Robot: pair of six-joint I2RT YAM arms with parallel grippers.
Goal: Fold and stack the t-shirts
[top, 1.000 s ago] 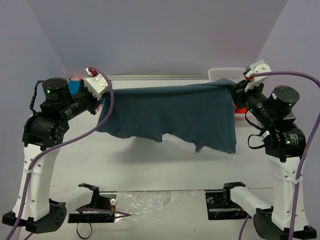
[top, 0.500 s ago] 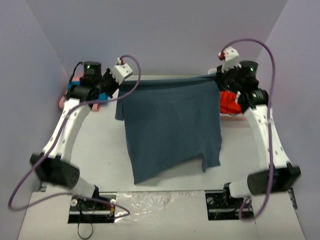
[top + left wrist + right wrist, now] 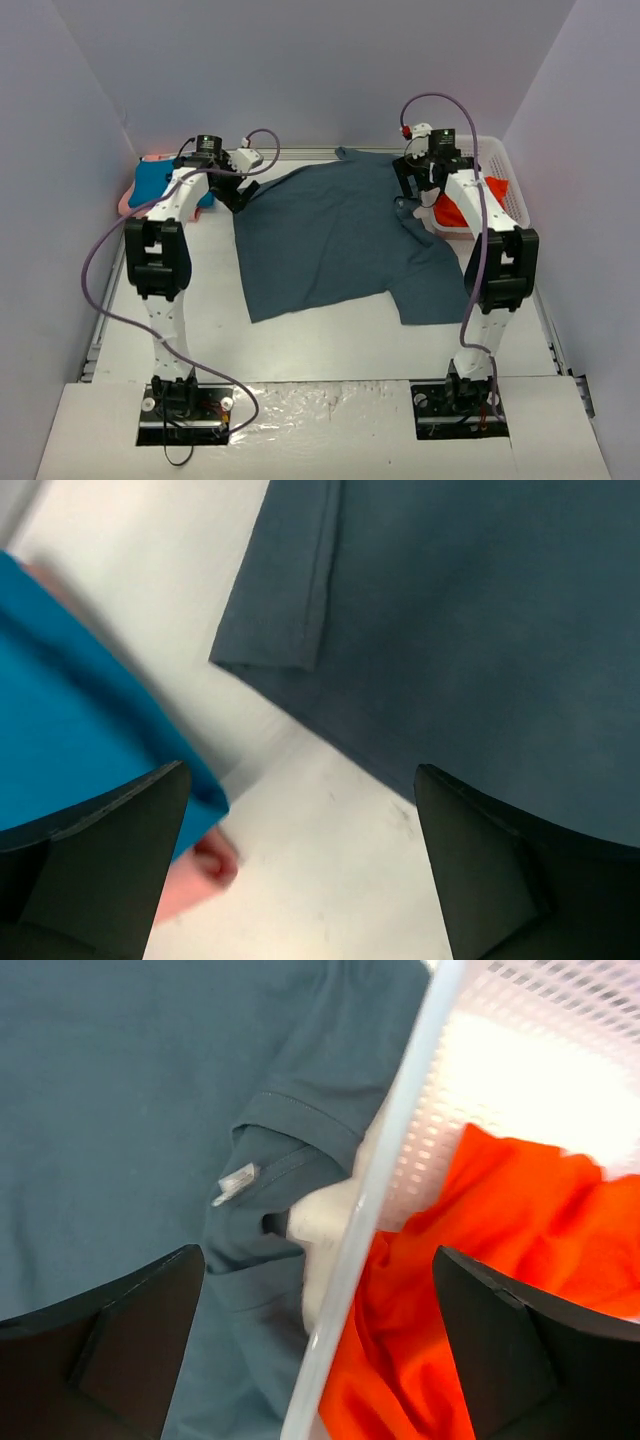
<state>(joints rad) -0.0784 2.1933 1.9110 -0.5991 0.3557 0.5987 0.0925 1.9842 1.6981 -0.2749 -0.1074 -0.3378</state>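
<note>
The dark slate t-shirt [image 3: 335,235] lies spread across the table, one sleeve bunched by the basket [image 3: 270,1210]. My left gripper [image 3: 236,192] hovers open over its far left corner [image 3: 290,610], and nothing sits between its fingers [image 3: 100,865]. My right gripper [image 3: 412,203] hangs open above the shirt's far right sleeve and the basket rim [image 3: 385,1200], holding nothing. A teal t-shirt [image 3: 155,182] lies on a pink one [image 3: 126,202] at the far left [image 3: 70,720]. The orange-red t-shirt [image 3: 458,210] sits in the basket [image 3: 500,1290].
The white lattice basket [image 3: 505,170] stands at the far right against the back wall. Purple-grey walls close in the table on three sides. Both arms reach far out, with purple cables looping above them.
Both grippers have opened and let go of the slate shirt. It has dropped from hanging between them to lying on the table, and both arms have reached farther back.
</note>
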